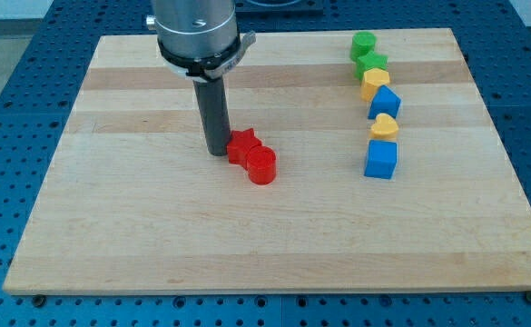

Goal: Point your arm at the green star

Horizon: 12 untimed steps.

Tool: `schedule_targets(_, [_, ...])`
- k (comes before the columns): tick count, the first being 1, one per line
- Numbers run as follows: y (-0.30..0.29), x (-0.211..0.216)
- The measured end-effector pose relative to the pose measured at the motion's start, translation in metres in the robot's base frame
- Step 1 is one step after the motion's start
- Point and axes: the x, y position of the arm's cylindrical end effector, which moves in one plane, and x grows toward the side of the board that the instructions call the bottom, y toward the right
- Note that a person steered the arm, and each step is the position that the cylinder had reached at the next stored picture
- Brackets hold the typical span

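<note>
tip (217,152) resting on tabletop (138,227), touching red star (241,144) | no claw fitted, open/closed state not applying | green star (371,64) sitting well right and beyond | needing long travel

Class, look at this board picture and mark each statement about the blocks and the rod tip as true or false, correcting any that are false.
1. My tip sits right beside the red star, on its left in the view. True.
2. The green star lies at the view's bottom left. False: it is near the top right, just below the green cylinder-like block.
3. A red cylinder sits against the red star. True.
4. My tip is touching the green star. False: it is far to its left in the view.
5. Two blue blocks are on the wooden board. True: an upper blue block and a blue cube.
</note>
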Motion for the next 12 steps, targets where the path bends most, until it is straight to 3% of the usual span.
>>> schedule_targets(2, [0.023,0.029])
schedule_targets(6, [0.104,0.043])
schedule_targets(8, [0.101,0.049])
schedule_targets(10, [0.097,0.081])
schedule_targets(12, [0.104,0.068])
